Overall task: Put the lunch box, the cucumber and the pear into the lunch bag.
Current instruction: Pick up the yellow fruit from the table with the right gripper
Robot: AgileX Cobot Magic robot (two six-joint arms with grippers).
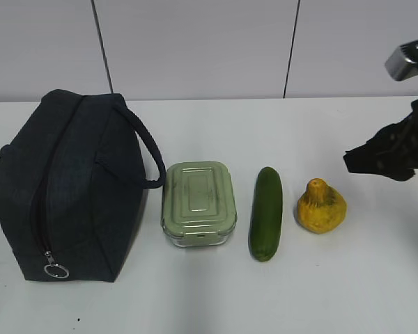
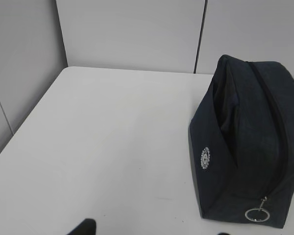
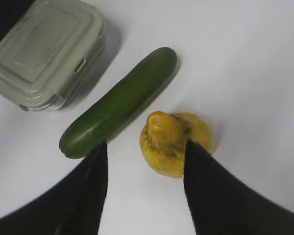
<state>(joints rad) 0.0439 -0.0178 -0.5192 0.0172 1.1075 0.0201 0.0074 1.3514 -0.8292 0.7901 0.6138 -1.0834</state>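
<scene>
The dark navy lunch bag [image 1: 70, 188] stands at the left, its zipper looks shut, and the silver ring pull [image 1: 56, 270] hangs at its near end. To its right, in a row, lie the pale green lunch box [image 1: 198, 203], the cucumber [image 1: 266, 212] and the yellow pear [image 1: 321, 207]. My right gripper [image 1: 376, 156] hovers open, right of and above the pear. In the right wrist view the right gripper [image 3: 146, 144] is open and empty just short of the pear [image 3: 174, 142], with the cucumber [image 3: 120, 107] and the lunch box [image 3: 44, 54] beyond. My left gripper [image 2: 154, 232] is open, and only its tips show, left of the bag [image 2: 250, 147].
The white table [image 1: 216, 299] ends at a grey panelled wall [image 1: 195, 42] at the back. The bag's loop handle [image 1: 150, 156] arches towards the lunch box. In the left wrist view the table's left edge [image 2: 24, 127] drops off beside a grey wall.
</scene>
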